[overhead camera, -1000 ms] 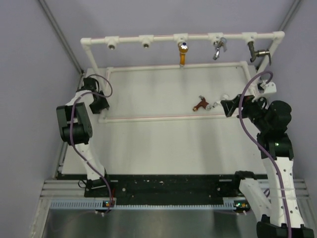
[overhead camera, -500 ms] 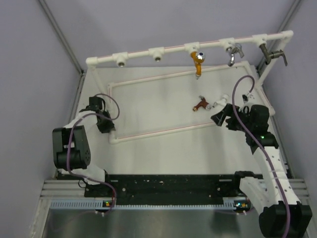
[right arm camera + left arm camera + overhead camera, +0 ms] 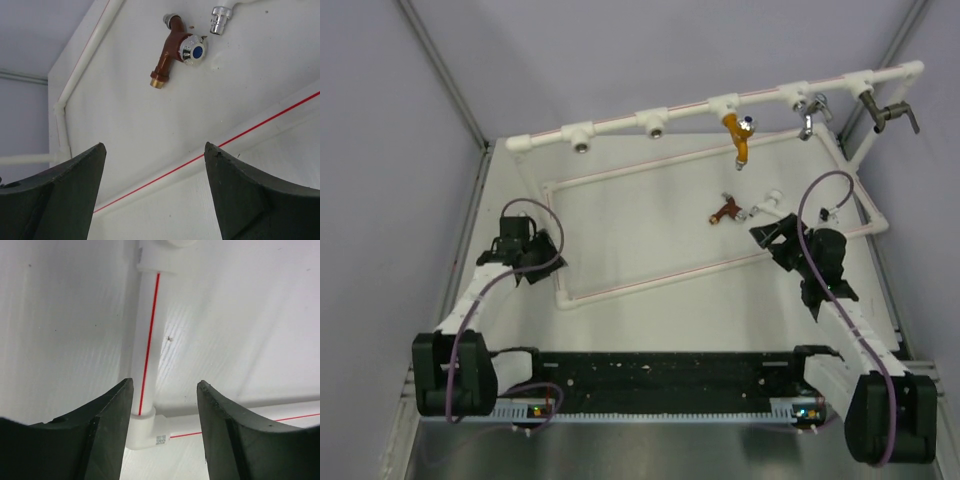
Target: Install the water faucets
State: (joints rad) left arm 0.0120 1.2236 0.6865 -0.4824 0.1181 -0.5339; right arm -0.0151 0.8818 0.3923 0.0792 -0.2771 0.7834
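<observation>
- Whole pipe frame point(image 3: 650, 284) is sitting skewed now compared to a second ago, with its left end swung toward the front. Right gripper is way lower than it was.
- left gripper point(image 3: 540, 258) point(image 3: 165, 385) is hanging spread open over the frame's left-hand pipe, one finger on each side of it. In the left wrist view the corner elbow point(image 3: 145, 432) is sitting right down between the fingers. Can't tell if the left finger is actually touching the pipe.
- right gripper point(image 3: 770, 236) point(image 3: 154, 146) is also gaping wide, pinching nothing, and hanging just over the frame's near rail with the red stripe.
- reddish-brown faucet point(image 3: 724, 210) point(image 3: 172, 59) is lying flat on the table point(image 3: 650, 335) inside the frame, just beyond the right gripper. Its blue-dotted silver cap is facing up and its brass end is sitting nearer the gripper.
- white faucet point(image 3: 767, 205) point(image 3: 219, 20) is lying just beside it on the right, close but apart. Mostly just its silver threaded end is showing in the right wrist view.
- up on the raised top rail, orange faucet point(image 3: 741, 137), chrome faucet point(image 3: 808, 114) and dark faucet point(image 3: 890, 110) are hanging from their sockets. Two tee sockets point(image 3: 582, 142) further left are showing open holes.
</observation>
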